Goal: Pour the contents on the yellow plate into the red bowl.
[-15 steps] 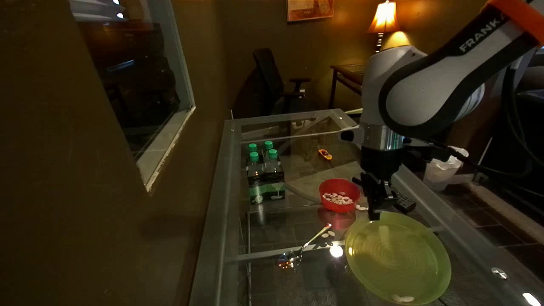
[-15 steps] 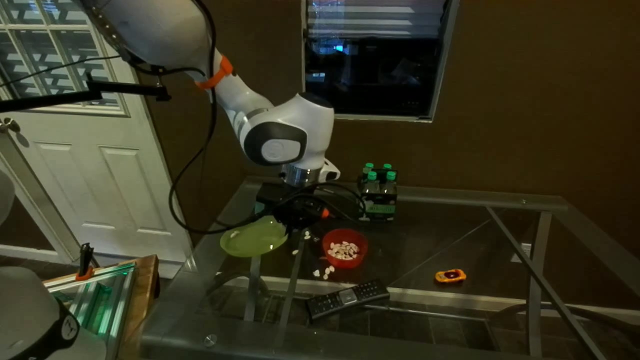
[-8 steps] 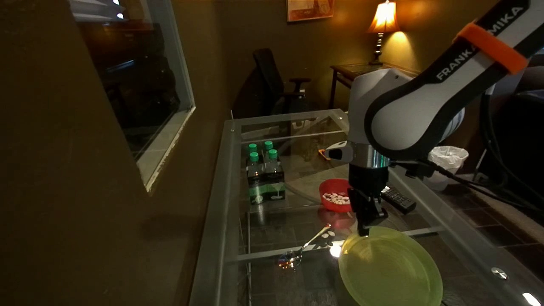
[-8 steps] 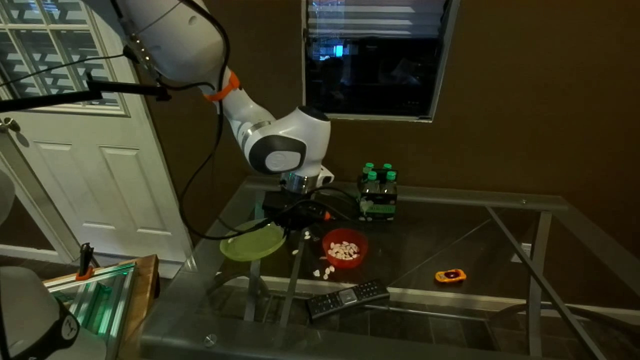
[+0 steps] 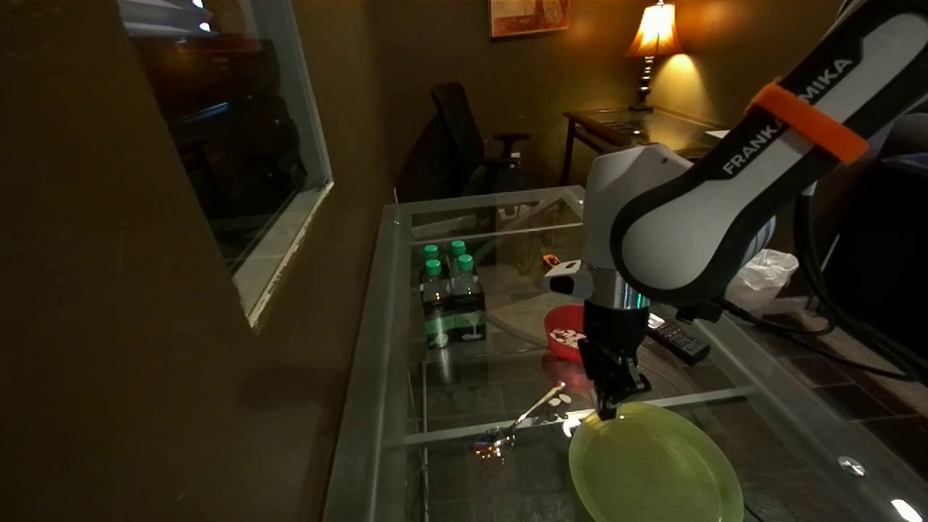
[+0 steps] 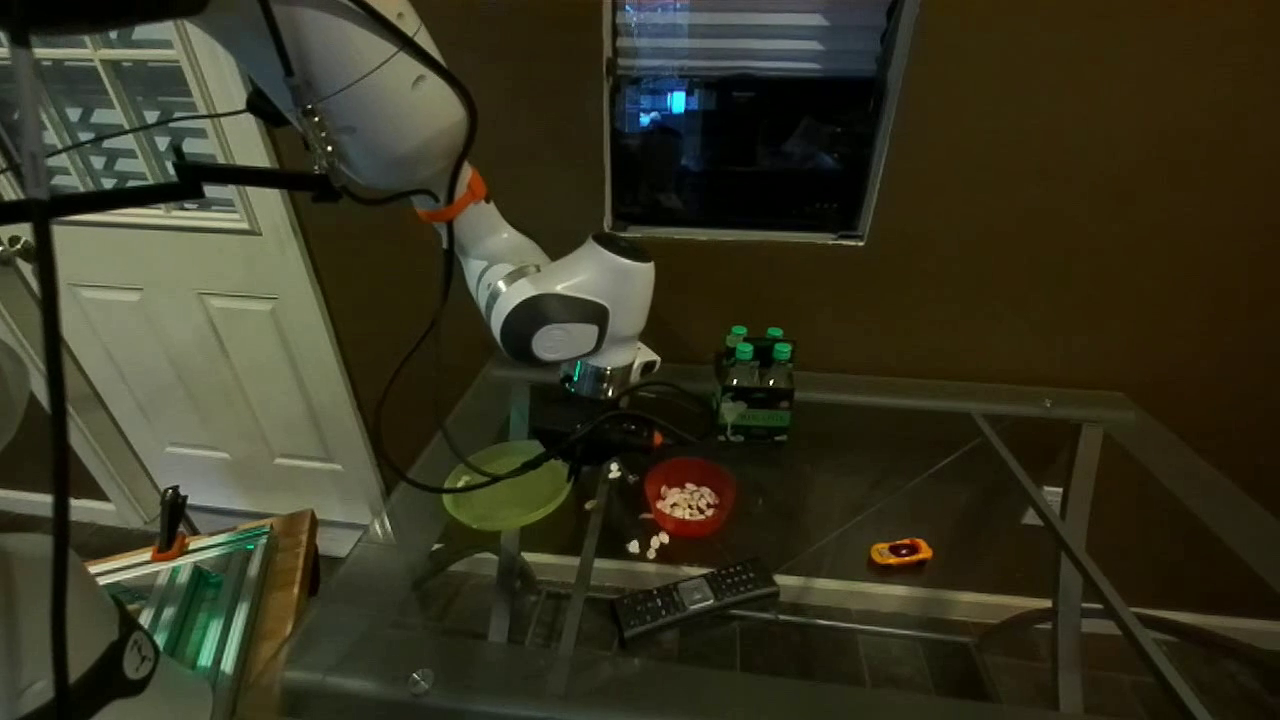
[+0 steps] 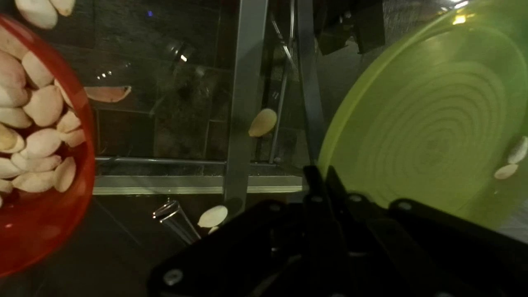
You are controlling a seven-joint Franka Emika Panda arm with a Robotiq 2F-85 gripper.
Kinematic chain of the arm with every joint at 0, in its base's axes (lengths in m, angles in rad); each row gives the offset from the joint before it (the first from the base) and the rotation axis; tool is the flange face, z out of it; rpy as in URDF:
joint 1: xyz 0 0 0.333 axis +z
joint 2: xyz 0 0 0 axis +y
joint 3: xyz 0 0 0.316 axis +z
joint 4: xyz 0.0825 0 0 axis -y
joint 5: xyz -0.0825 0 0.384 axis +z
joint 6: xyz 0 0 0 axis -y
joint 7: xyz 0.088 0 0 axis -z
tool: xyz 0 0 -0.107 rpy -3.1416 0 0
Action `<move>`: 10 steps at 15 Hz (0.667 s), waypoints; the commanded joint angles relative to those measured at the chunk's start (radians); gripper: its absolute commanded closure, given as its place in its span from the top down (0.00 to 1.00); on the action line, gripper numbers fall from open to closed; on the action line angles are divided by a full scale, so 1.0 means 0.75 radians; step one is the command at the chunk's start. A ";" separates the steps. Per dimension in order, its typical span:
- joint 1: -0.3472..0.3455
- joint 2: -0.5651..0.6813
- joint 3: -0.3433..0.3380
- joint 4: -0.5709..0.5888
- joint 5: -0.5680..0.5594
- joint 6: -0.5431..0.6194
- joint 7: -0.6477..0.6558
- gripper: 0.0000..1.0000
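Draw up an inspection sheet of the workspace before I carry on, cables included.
Surface: glass table, with stray pieces.
Plate: at least two pieces on it.
Bowl: holds many pieces.
Clutter: remote, spoon, bottles, orange item.
Hand: shut on the plate's rim.
Cables: cable sags across the plate in an exterior view; contact unclear.
Surroundings: window, door, chair, lit lamp, bin.

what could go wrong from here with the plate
The gripper pinches the plate by one edge, so it might slip or tip.
The seeds on it could then slide onto the table.
A bump on the bowl might spill the pile inside.
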 commanded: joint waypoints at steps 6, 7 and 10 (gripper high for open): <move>0.002 -0.068 0.000 -0.016 -0.074 0.102 0.049 0.63; 0.014 -0.107 -0.013 -0.022 -0.092 0.049 0.108 0.69; 0.028 -0.249 -0.054 -0.059 -0.115 -0.107 0.377 0.90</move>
